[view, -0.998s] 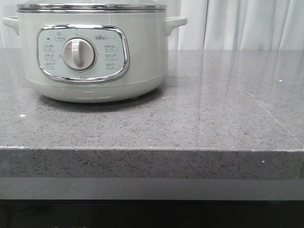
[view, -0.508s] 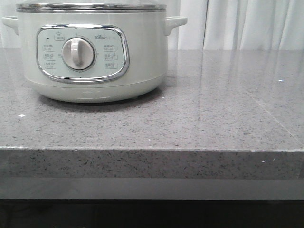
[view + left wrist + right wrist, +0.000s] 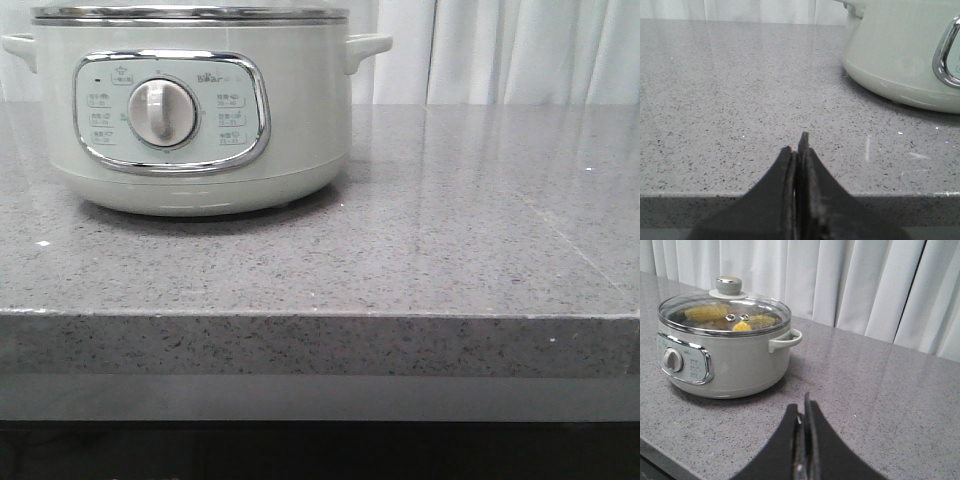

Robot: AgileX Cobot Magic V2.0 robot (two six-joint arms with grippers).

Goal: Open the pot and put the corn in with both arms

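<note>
The pale grey-green pot [image 3: 300,120] stands at the back left of the speckled counter, its dial panel [image 3: 170,112] facing me. In the right wrist view the pot [image 3: 740,360] carries its glass lid [image 3: 755,305] with a grey knob [image 3: 728,285]. Yellow corn [image 3: 707,312] lies inside under the glass, with another yellow piece [image 3: 742,326] beside it. My right gripper [image 3: 801,402] is shut and empty, high over the counter, well short of the pot. Near the counter's front edge, to the pot's [image 3: 900,55] left, my left gripper [image 3: 799,142] is shut on nothing. Neither gripper shows in the front view.
The grey stone counter [image 3: 450,230] ends in a front edge [image 3: 320,315] close to me. White curtains [image 3: 865,285] hang behind it. The pot's side handles [image 3: 368,48] stick out at rim height.
In the front view the pot's panel and dial have shifted slightly to the left. Out of that view, my left gripper has come down lower.
</note>
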